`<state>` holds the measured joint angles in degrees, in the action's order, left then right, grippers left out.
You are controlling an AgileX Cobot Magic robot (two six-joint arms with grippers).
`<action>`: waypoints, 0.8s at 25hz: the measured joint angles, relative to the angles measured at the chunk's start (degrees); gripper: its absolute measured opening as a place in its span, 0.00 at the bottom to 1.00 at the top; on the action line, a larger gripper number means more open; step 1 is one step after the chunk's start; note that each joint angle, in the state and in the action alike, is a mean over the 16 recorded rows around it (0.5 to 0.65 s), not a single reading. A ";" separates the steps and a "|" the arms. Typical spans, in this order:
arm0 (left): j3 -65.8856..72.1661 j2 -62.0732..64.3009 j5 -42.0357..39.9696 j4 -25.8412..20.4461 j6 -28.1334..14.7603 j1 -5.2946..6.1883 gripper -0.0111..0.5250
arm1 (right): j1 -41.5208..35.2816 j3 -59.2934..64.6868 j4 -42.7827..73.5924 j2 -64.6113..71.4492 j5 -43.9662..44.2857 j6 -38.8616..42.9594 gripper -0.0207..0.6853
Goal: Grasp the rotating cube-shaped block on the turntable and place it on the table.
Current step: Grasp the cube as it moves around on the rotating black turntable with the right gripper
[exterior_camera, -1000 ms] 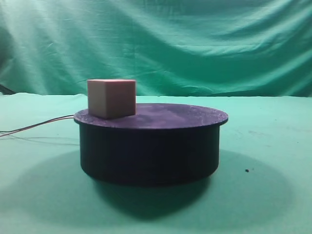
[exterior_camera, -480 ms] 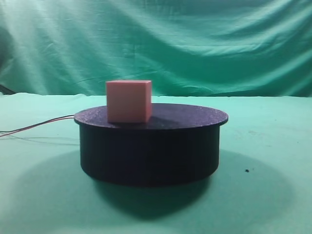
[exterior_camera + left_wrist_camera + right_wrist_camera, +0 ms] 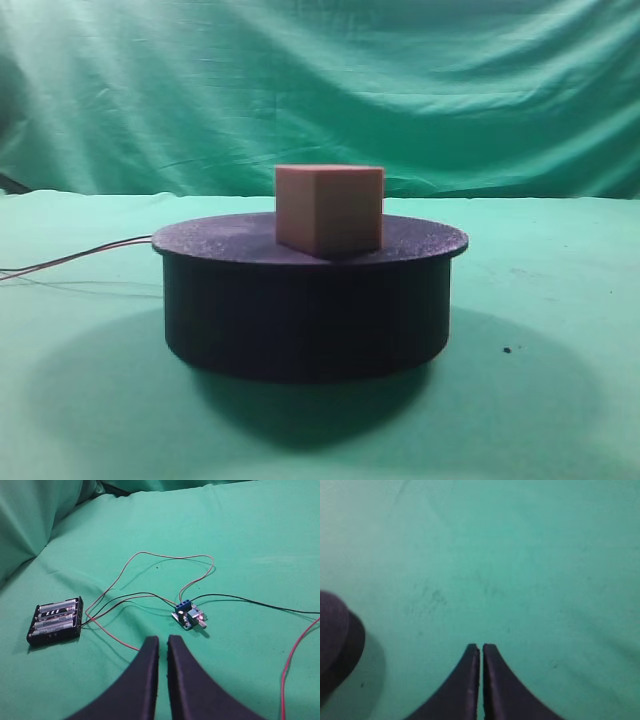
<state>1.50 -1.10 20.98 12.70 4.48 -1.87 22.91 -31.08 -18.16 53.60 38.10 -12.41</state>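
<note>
The pinkish-tan cube-shaped block (image 3: 328,210) stands on the flat top of the black turntable (image 3: 305,310), near the front middle of the disc, one edge turned toward the camera. The turntable rests on the green table (image 3: 560,400). Neither gripper shows in the exterior view. In the left wrist view my left gripper (image 3: 162,640) is shut and empty above green cloth. In the right wrist view my right gripper (image 3: 481,647) is shut and empty above bare cloth, with the turntable's dark edge (image 3: 335,640) at the far left.
Thin red wires (image 3: 75,258) trail left from the turntable. The left wrist view shows a black battery holder (image 3: 55,621), a small circuit board (image 3: 188,616) and red and black wires (image 3: 170,575) on the cloth. Wrinkled green backdrop cloth (image 3: 320,90) hangs behind.
The cube has ridden the turntable from the left rim toward the front middle, turning as it goes. No gripper has entered the exterior view.
</note>
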 joint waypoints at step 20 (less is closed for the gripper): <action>0.00 0.00 0.00 0.00 0.00 0.00 0.02 | 14.57 -21.49 1.23 33.91 -0.07 -2.60 0.86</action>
<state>1.50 -1.10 20.98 12.70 4.48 -1.87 37.48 -52.56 -16.93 87.51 38.03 -15.01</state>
